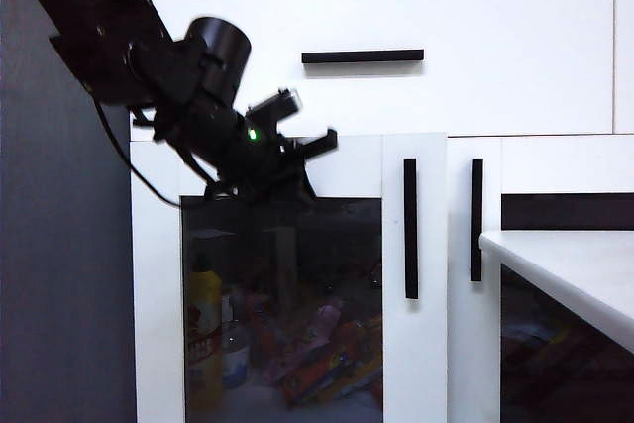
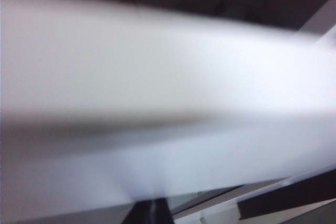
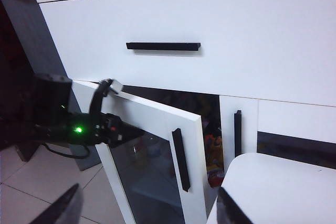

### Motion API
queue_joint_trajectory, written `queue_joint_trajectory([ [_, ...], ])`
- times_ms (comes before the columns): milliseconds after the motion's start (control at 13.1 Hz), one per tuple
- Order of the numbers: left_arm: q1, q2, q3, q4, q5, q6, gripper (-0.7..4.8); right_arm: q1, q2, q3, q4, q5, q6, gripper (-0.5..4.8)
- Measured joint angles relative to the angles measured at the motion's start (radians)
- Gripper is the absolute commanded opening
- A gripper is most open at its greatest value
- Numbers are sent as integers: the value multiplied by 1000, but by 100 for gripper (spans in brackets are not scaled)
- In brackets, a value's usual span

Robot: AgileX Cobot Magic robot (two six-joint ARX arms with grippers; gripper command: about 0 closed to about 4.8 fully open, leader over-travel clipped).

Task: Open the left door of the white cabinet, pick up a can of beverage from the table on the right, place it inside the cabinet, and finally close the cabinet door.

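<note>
The shut left gripper [image 3: 128, 132] presses the ajar white-framed, dark-glass left door [image 3: 157, 150] of the white cabinet [image 1: 475, 47], while the right gripper [image 3: 149, 208], jaws apart, hangs by the white table [image 3: 278, 187].

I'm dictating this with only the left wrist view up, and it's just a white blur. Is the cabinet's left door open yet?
Observer: Yes. The right wrist view shows the left door ajar, swung partway out from the white cabinet.
Operator: Where is the left gripper?
Observer: The left gripper is shut, close to the door's outer face near its top, well away from the door handle.
Operator: And the right one?
Observer: The right gripper is open with nothing between its fingers, facing the cabinet beside the table.
</note>
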Motion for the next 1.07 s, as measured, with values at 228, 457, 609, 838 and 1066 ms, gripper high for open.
queue_joint_trajectory([
  [228,4,-110,1,-141,-51,0,-6,0,0,0,0,1,0,327],
  [457,5,-173,24,-217,-64,0,-6,0,0,0,2,0,0,327],
  [609,-3,-169,24,-251,-67,0,-6,0,0,0,2,0,0,327],
  [838,-13,-138,20,-149,-51,39,-6,0,0,0,5,0,0,327],
  [1066,-19,-73,20,-99,-33,46,-6,0,0,0,4,2,-5,327],
])
